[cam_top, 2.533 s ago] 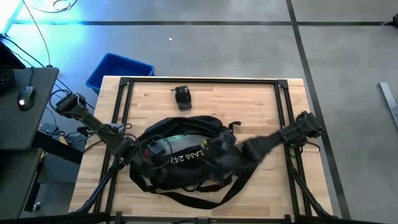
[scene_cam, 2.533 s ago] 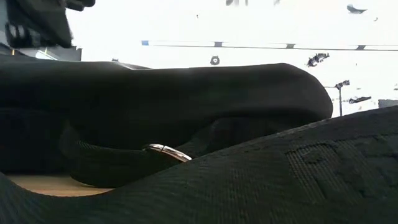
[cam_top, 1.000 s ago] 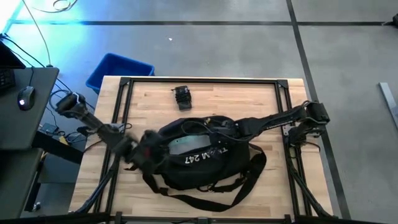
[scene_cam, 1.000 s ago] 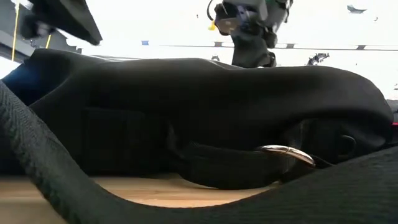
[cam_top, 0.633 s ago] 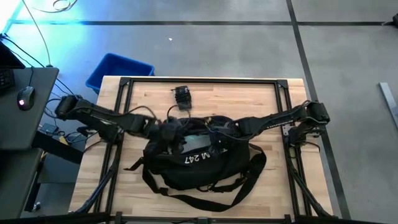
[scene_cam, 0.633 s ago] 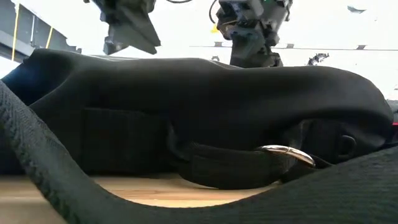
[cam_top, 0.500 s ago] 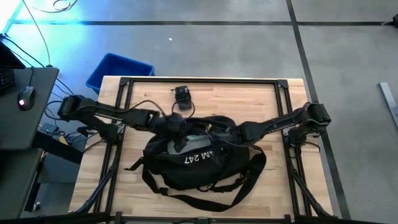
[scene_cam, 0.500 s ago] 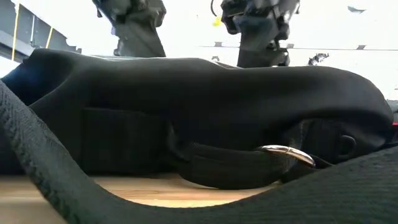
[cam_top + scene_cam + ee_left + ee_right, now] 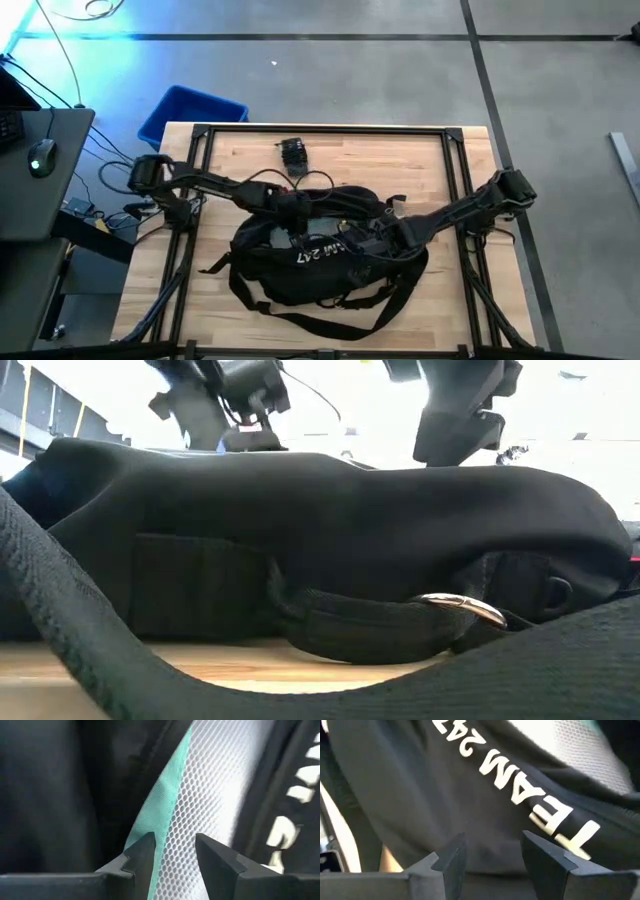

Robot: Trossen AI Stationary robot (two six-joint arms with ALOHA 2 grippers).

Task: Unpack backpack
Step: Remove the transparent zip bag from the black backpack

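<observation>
- Your backpack (image 9: 315, 255) lies mid-table, "TEAM 247" lettering up, where it lay half a second ago.
- Both arms have since moved: the left gripper (image 9: 170, 851), fingers spread, holds nothing over white mesh with a teal edge (image 9: 210, 800); the right gripper (image 9: 492, 851), fingers parted, is empty above the lettering (image 9: 520, 785).
- A strap (image 9: 60, 630) blocks much of the low view.
- Only the high view shows the small black object (image 9: 293, 155) and blue bin (image 9: 190, 112).

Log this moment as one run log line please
step: unpack backpack | left gripper: open, at white mesh in opening | right gripper: open, over lettered side | held: nothing
</observation>
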